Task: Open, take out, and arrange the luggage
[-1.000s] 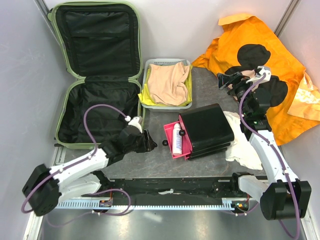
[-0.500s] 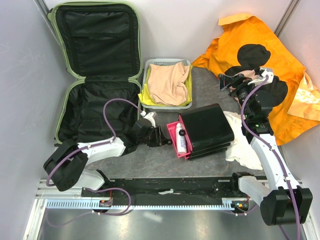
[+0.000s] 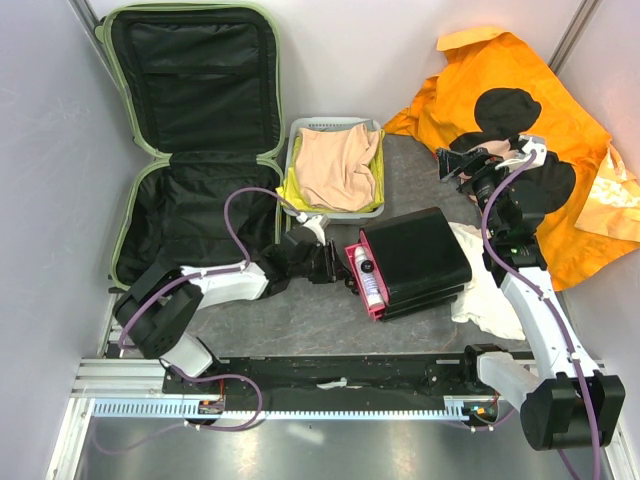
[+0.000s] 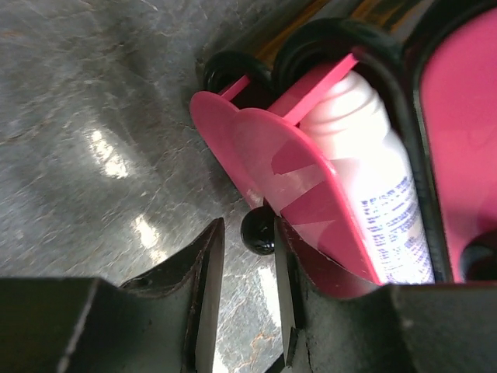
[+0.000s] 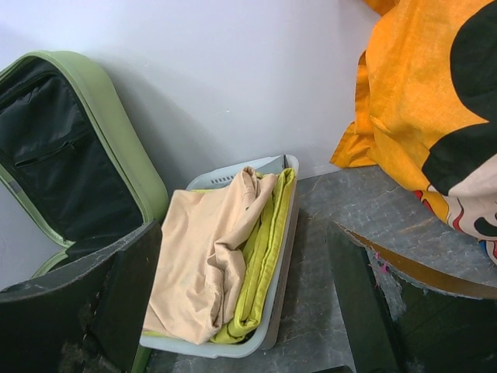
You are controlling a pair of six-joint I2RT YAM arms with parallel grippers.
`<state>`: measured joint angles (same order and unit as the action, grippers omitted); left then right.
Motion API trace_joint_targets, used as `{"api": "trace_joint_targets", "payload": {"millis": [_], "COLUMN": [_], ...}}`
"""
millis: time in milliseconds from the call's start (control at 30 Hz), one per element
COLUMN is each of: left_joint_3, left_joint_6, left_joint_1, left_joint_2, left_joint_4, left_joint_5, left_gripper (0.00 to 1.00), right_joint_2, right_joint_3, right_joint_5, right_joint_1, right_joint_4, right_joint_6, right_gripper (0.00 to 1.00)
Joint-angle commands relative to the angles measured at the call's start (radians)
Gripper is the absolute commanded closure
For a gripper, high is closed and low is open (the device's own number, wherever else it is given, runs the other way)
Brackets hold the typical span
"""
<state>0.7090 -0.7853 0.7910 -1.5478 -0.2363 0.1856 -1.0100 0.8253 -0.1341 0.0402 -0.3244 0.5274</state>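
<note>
The luggage (image 3: 190, 150), a pale green suitcase with black lining, lies open at the back left, its lid leaning on the wall; it also shows in the right wrist view (image 5: 85, 155). My left gripper (image 3: 338, 268) is low at the pink drawer (image 3: 358, 262) of the black box (image 3: 415, 258). In the left wrist view its jaws (image 4: 248, 233) are narrow but open around the drawer's black knob (image 4: 258, 231), which touches one finger only. A white bottle (image 4: 380, 194) lies in the drawer. My right gripper (image 3: 455, 160) hangs open above the table's right, holding nothing.
A white mesh basket (image 3: 330, 214) with beige and yellow cloth stands beside the suitcase, also seen in the right wrist view as a basket (image 5: 279, 256). Orange printed cloth (image 3: 500, 90) covers the back right. A white cloth (image 3: 490, 290) lies right of the black box.
My left arm has reached right from the suitcase's corner to the pink drawer, and its jaws have narrowed. The drawer has slid a little toward the box. The right arm has barely moved.
</note>
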Motion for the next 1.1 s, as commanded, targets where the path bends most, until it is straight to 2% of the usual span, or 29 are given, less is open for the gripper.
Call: {"api": "trace_joint_targets", "payload": {"millis": [0,367,467,500,633,667,767,867,1067], "left_joint_3": [0.095,0.170,0.155,0.147,0.087,0.078,0.052,0.029,0.079], "left_joint_6": [0.018,0.017,0.027,0.032,0.058,0.069,0.093,0.093,0.086], "left_joint_1": [0.033,0.040,0.039,0.039,0.039,0.039,0.040,0.042,0.043], "left_joint_2": [-0.046,-0.101,-0.075,-0.064,-0.009,0.000,0.017,0.023,-0.077], "left_joint_4": [-0.093,-0.106,-0.089,-0.083,-0.057,-0.058,-0.089,-0.147,-0.207], "left_joint_5": [0.071,0.075,0.055,0.049,0.032,0.032,0.069,0.101,0.159], "left_gripper": [0.62,0.64,0.62,0.61,0.52,0.52,0.50,0.50,0.51], "right_joint_2": [-0.002,-0.068,-0.105,-0.120,-0.183,-0.185,-0.165,-0.173,-0.181], "right_joint_3": [0.002,0.017,0.092,0.122,0.236,0.239,0.215,0.180,0.112], "right_joint_5": [-0.007,-0.001,0.011,0.027,-0.017,-0.047,-0.075,-0.108,-0.101], "right_joint_1": [0.001,0.001,0.001,0.000,-0.034,-0.092,-0.112,-0.114,-0.114], "right_joint_4": [-0.033,-0.016,0.111,0.219,0.445,0.461,0.496,0.484,0.502], "right_joint_6": [-0.001,-0.044,-0.145,-0.230,-0.352,-0.362,-0.356,-0.282,-0.259], "right_gripper": [0.06,0.06,0.02,0.02,0.02,0.02,0.02,0.02,0.04]}}
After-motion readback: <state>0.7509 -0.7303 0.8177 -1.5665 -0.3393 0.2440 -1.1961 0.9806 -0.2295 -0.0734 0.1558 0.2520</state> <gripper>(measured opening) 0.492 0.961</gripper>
